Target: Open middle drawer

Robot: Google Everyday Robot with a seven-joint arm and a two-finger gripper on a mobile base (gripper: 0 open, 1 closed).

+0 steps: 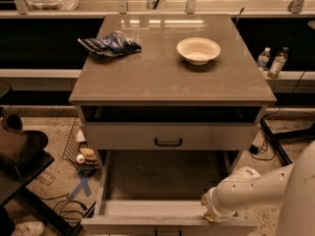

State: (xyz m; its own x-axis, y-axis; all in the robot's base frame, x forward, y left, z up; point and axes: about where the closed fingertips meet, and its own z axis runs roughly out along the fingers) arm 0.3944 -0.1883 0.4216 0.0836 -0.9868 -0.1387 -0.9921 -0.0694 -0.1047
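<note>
The middle drawer [162,178] is pulled far out of the cabinet toward the camera, its dark grey inside open to view and bare. Its flat front runs along the bottom edge of the view, with only a sliver of the black handle showing at the centre.

Above it, the upper drawer [123,136] sits nearly flush, its small black bar handle [168,142] at the centre and a dark gap between its top edge and the cabinet's surface [167,82].

The white arm reaches in from the lower right. The gripper [212,215] at its end rests at the top edge of the middle drawer's front, right of centre — mostly hidden by the wrist and the drawer front, but it is open.

On the surface a cream bowl [198,50] stands upright at the right rear, and a crumpled blue-striped bag [110,43] lies at the left rear, well apart from the bowl.

Two plastic bottles [277,64] stand on a ledge to the right of the cabinet. On the floor to the left is a wire basket [76,144] — near it, a blue tape cross [83,186].
</note>
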